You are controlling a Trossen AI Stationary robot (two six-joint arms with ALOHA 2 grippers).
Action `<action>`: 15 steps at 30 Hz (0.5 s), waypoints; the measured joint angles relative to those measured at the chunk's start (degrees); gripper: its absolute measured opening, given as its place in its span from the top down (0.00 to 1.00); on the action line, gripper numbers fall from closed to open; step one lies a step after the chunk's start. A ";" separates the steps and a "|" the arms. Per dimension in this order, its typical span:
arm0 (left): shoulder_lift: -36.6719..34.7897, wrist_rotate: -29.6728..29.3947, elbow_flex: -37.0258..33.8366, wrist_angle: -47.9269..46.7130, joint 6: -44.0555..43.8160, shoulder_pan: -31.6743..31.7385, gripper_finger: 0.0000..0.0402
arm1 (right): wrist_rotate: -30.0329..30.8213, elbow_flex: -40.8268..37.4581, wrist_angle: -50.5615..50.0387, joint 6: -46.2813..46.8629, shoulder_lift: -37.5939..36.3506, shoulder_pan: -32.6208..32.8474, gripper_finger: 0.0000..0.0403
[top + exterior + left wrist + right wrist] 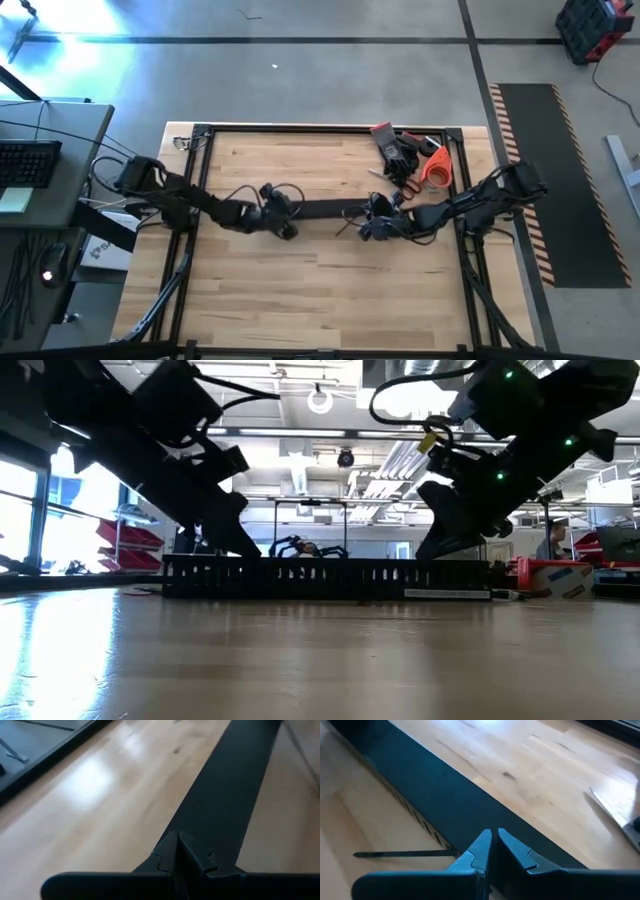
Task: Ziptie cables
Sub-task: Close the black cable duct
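Key relation: the long black comb-toothed plastic channel was laid left to right across the middle of the pale wooden tabletop, with one gripper at each end of it.
Left gripper: was set at the channel's left end, fingers pressed together over the channel's flat black top, as was seen in its wrist view; nothing was seen held between them.
Right gripper: was set at the channel's right end, fingers all but together just above the channel; no wire could be seen clamped between them.
Cables: the thin dark wires were seen as loops and loose strands about both grippers, at the channel's two ends; their exact run could not be told.
Nearer arm: neither arm was judged nearer the cables.
Thin dark rod: was lying on the wood beside the channel, near the right fingers; whether it was a zip tie could not be told.
Surroundings: black-and-red gloves and an orange tape roll were lying at the far right corner, well apart from the channel.
Obstruction: nothing was seen between the grippers save the channel itself and the thin dark rod beside it.
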 joint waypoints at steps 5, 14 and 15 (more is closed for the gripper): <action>-3.44 3.47 -0.36 -0.98 7.09 4.23 1.00 | -0.45 -0.13 3.52 -3.13 0.04 -1.25 0.96; -19.83 5.67 -0.56 -7.03 10.37 4.96 1.00 | -8.85 0.44 1.90 -14.40 -11.54 -1.32 0.96; -21.67 6.60 -0.56 -8.24 9.60 4.81 1.00 | -10.43 0.35 -0.14 -15.69 -13.95 -1.45 0.96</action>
